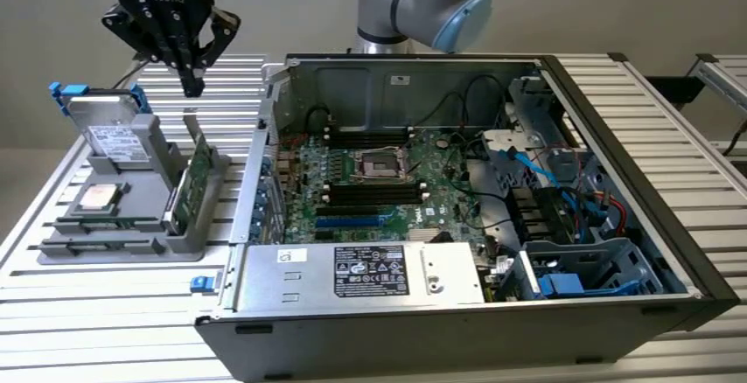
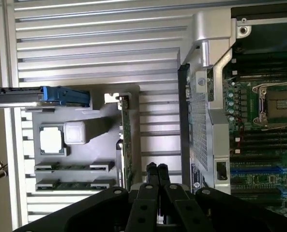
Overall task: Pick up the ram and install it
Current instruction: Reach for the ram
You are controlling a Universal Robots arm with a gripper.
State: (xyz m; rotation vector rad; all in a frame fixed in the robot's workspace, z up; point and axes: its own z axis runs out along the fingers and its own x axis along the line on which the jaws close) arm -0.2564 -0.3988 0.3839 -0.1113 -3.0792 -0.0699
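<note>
Gripper (image 2: 157, 170), clenched shut and empty, hangs above the gray tray (image 2: 85, 152) at the exterior view's left, where the ram (image 2: 75, 167) sits in a slot; a clean pickup likely needs jaws squared across its thin edges, clear of the upright green card (image 2: 127, 145).

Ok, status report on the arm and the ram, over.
Gripper shut, empty, above the parts tray. Ram in its tray slot, untouched. Tall green card upright beside it.

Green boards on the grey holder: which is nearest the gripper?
The tall, broad card at the holder's edge beside the case; the two thin ram sticks sit farther off.
</note>
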